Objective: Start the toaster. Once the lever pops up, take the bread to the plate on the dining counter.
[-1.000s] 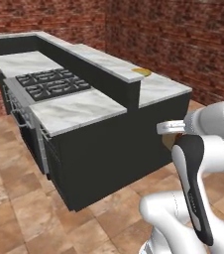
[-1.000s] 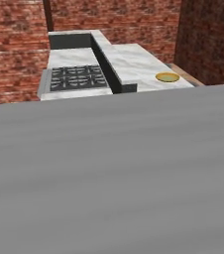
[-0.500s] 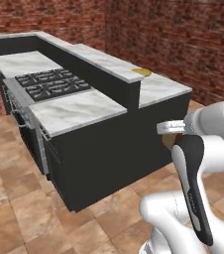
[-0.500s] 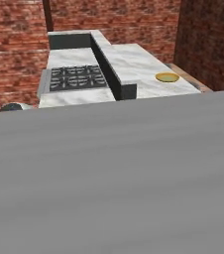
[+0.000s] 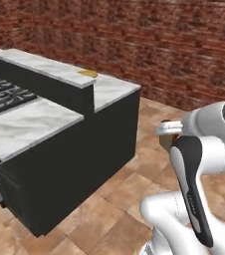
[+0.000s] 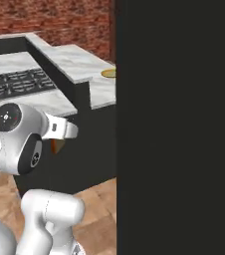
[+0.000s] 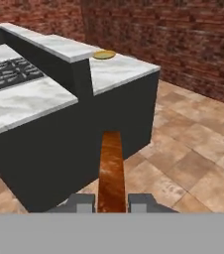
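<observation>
Since a second ago the whole picture shifts in both base views: your base drives, the scene does not move. The dining counter (image 5: 109, 89) now sits closer, its near end corner ahead of you. The gripper (image 7: 112, 201) is clamped on the bread (image 7: 111, 171), the slice standing edge-on between the fingers, carried over the tiled floor (image 7: 198, 149), well short of the surface. The plate (image 7: 104, 54) rests on the lower slab beside the raised ledge's end. Judgement: toaster step done, transport under way; you need more approach before placing.
</observation>
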Available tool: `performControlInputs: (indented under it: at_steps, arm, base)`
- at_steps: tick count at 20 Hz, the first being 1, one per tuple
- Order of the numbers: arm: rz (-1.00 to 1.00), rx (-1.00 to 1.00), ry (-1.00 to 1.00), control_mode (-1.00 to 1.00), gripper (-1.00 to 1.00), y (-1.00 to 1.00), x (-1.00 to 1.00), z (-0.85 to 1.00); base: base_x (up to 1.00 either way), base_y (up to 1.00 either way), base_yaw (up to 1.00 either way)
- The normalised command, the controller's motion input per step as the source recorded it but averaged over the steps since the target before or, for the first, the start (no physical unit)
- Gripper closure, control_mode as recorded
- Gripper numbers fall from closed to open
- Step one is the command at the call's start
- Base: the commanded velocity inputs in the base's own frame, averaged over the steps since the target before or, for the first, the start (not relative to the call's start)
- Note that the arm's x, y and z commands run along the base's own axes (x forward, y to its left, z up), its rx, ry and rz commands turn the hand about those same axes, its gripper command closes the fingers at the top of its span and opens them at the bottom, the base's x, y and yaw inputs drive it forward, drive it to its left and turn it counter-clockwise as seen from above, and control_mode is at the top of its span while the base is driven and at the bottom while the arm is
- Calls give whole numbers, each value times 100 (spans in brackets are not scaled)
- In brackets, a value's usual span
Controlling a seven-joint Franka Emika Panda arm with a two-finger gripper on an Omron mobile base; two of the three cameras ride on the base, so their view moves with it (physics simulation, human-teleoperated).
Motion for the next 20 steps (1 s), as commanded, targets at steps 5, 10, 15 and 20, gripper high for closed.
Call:
performControlInputs:
  at_steps: [5, 10, 15, 20]
  arm:
    - [0, 0, 0, 100, 100, 0, 0, 0]
    - [0, 0, 0, 100, 100, 0, 0, 0]
    - [0, 0, 0, 100, 100, 0, 0, 0]
    - [0, 0, 0, 100, 100, 0, 0, 0]
  base:
    - [13, 6, -69]
    - [55, 0, -60]
    - [97, 0, -31]
    - [100, 10, -15]
